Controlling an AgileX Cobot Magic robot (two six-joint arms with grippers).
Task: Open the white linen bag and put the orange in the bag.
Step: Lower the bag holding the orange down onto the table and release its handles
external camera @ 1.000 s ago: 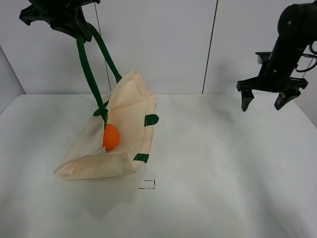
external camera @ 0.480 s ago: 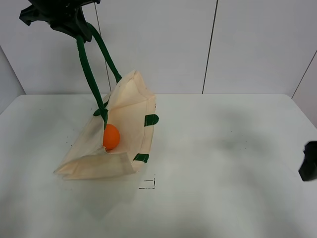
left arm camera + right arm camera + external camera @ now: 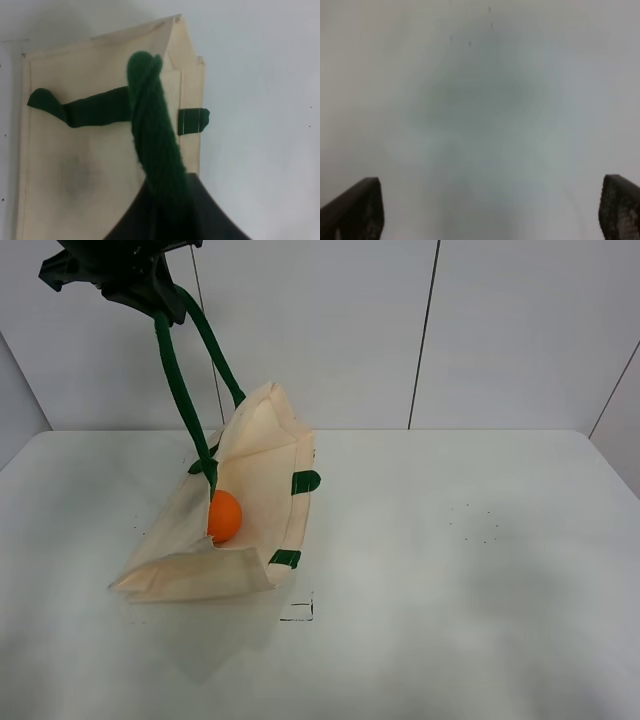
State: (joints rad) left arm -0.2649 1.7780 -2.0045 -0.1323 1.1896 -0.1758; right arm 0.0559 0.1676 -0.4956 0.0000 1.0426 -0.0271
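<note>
Hoisted at the upper left of the high view: the white linen bag (image 3: 255, 455), hung by one dark green strap handle (image 3: 172, 380) pinched tight in the left gripper (image 3: 150, 290), mouth gaping, lower edge slumped on the white table (image 3: 450, 580). Nestled inside the opening, left of frame centre: the orange (image 3: 224, 516), resting against the cloth. In its own wrist view only: the right gripper (image 3: 490, 210), fingers spread wide over a blurred white surface.

white linen bag (image 3: 262, 450): matt woven cloth; strap handles (image 3: 156, 135): coarse green webbing; orange (image 3: 224, 516): smooth, slight sheen; table (image 3: 450, 580): matt
</note>
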